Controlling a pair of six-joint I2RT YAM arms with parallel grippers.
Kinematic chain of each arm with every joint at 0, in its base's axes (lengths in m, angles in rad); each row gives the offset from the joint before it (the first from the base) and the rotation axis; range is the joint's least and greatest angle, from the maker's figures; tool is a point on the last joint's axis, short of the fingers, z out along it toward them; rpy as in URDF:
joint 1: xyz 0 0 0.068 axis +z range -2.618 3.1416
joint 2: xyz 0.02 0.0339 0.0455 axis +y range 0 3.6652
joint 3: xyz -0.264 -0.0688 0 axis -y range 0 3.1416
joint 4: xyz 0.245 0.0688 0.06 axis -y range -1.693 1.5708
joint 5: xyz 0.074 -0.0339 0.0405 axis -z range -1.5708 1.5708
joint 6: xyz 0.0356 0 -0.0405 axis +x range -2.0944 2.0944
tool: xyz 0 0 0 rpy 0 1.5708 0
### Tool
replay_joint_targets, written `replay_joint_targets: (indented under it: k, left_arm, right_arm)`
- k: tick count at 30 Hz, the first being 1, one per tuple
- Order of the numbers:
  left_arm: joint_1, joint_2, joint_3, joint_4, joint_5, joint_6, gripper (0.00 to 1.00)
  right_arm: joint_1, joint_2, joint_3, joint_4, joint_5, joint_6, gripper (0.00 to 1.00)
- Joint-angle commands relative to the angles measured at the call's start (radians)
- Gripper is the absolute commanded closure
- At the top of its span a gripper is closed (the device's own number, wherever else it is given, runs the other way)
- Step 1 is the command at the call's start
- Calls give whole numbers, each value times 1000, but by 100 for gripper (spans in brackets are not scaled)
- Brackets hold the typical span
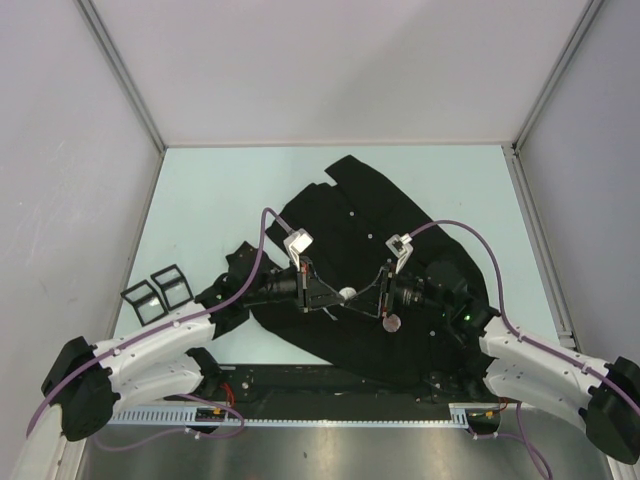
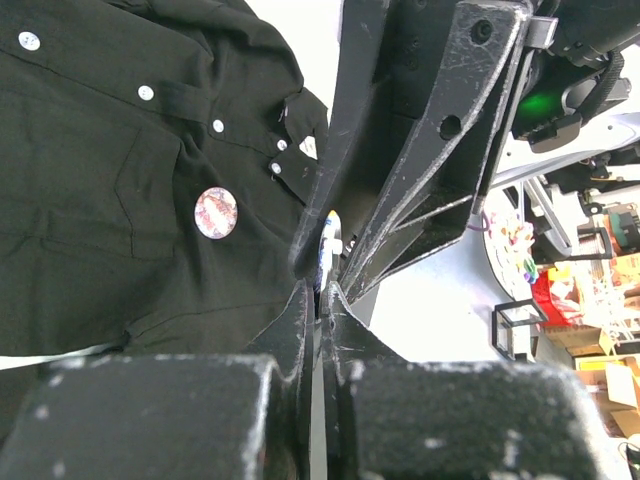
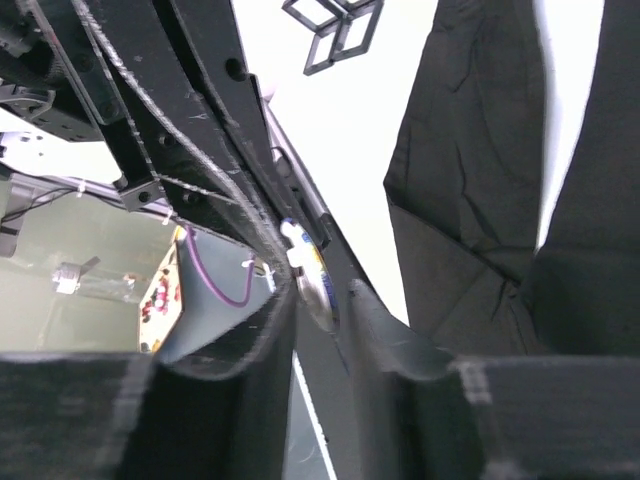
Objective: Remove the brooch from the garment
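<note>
Between the two arms, over the large black button-up cloth shirt, the small round pale brooch is hanging edge-on. The left gripper is pinching it closed from the left, and the right gripper is straddling its right side, fingers parted.

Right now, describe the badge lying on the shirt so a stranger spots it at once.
On the big black shirt, toward its near edge beside the right claw, lies a round badge with a pinkish face. It outsizes the white buttons and, unlike the other badge at the left claw's tip, lies untouched.
</note>
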Motion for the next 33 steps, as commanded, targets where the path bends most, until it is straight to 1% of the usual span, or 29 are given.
replay_joint_targets:
  k: [1,3,4,7,9,10,12,13,14,15,16,17,18,19,20,21,22,24,25,26,27,28,29,30,31,33]
  left_arm:
    - [-28,-24,30,42,25,-33,100]
    - [-27,-31,38,7,-1,-27,100]
    - [-27,-33,42,-13,-10,-16,100]
    - [-19,-44,73,-113,-58,8,100]
    - [-2,-51,99,-214,-115,18,100]
    - [7,-54,110,-299,-136,24,100]
    - [40,-58,137,-378,-190,30,100]
    - [53,-58,148,-464,-210,31,100]
    - [80,-54,170,-505,-233,33,100]
    - [91,-53,182,-548,-280,38,100]
    - [105,-51,196,-643,-314,45,100]
    - [126,-53,228,-694,-352,50,100]
    - [134,-54,245,-745,-447,54,100]
    - [142,-56,260,-838,-496,54,100]
    - [160,-56,285,-878,-524,53,99]
    - [176,-56,294,-917,-594,51,100]
    - [192,-45,302,-988,-659,48,100]
    - [264,-24,326,-1056,-719,21,100]
    - [291,-6,334,-1116,-748,9,99]
    - [329,33,361,-1136,-754,-2,100]
    - [340,59,381,-1203,-768,-46,100]
    - [346,82,403,-1268,-882,-115,100]
    - [360,122,442,-1317,-929,-204,100]
    - [363,136,461,-1374,-975,-226,100]
    - [369,146,487,-1391,-1019,-238,100]
    - [387,169,504,-1428,-1055,-283,100]
  right_arm:
    - [7,-18,2,5,58,-24,63]
    - [4,-32,2,-7,61,-30,58]
    - [6,-37,2,-23,61,-33,54]
    - [-5,-70,3,-53,56,-47,46]
    - [-28,-110,6,-73,51,-59,41]
    - [-37,-124,8,-98,51,-64,39]
    - [-57,-158,23,-137,51,-91,36]
    - [-65,-165,32,-153,55,-100,35]
    - [-73,-169,42,-173,70,-128,35]
    - [-83,-163,52,-213,79,-140,35]
    - [-91,-153,74,-231,100,-156,35]
    - [-97,-146,83,-251,111,-169,35]
    - [-106,-135,95,-279,125,-194,35]
    - [-111,-106,111,-285,133,-203,35]
    - [-114,-91,120,-290,139,-214,35]
    - [-119,-71,129,-293,136,-234,35]
    - [-120,-37,138,-296,136,-245,36]
    - [-120,-5,174,-305,130,-263,36]
    - [-120,17,184,-305,130,-275,36]
    - [-120,23,194,-305,128,-280,36]
    - [-122,29,198,-305,127,-283,36]
    - [-123,35,201,-305,118,-289,36]
    - [-125,49,210,-337,110,-291,36]
    - [-126,57,215,-342,102,-292,36]
    - [-129,64,221,-348,94,-297,36]
    - [-132,78,238,-369,93,-300,36]
